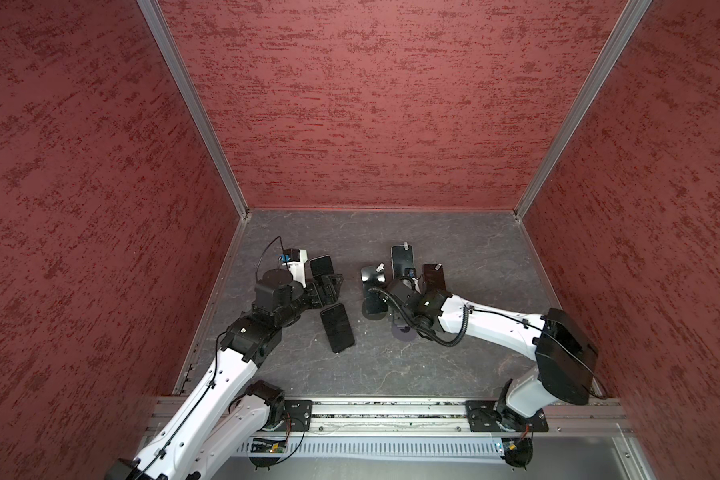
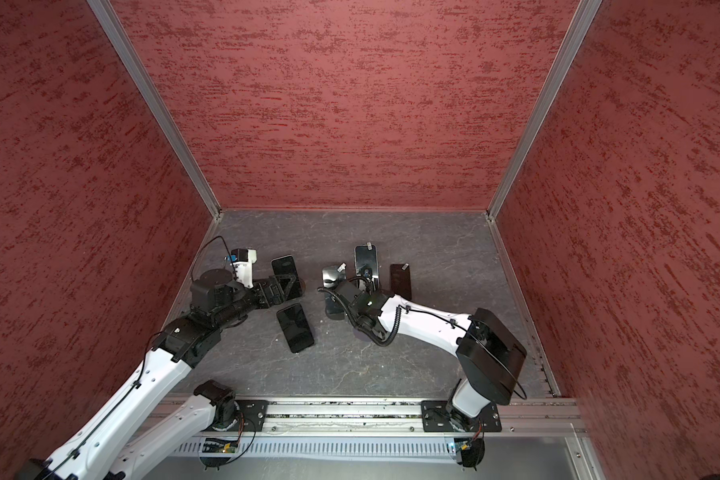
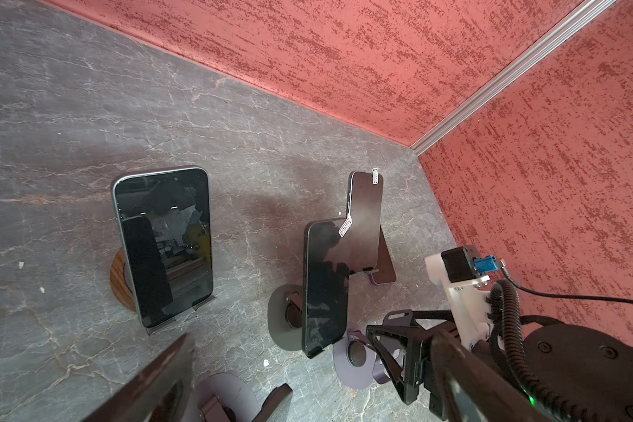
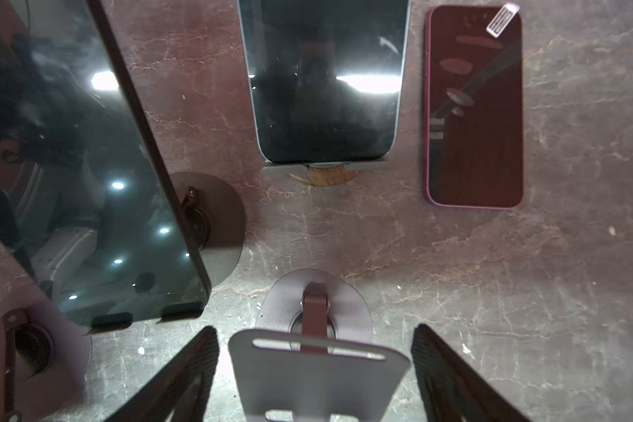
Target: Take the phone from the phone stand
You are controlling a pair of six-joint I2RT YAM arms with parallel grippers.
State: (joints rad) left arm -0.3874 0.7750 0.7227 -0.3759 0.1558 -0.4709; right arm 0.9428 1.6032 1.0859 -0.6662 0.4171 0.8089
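Right wrist view: tilted black phone [image 4: 88,175] and the wood-stand phone [image 4: 326,91] run off frame; empty stand plate [image 4: 318,383] and right fingers [image 4: 187,376] cropped too. Both top views: right fingers hidden under the wrist joint [image 1: 428,304]. Left wrist view: left finger [image 3: 150,383] blurred, cropped.

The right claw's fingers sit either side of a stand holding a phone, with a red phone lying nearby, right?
No: the stand that the right gripper straddles is empty, as the right wrist view shows. A red phone does lie nearby.
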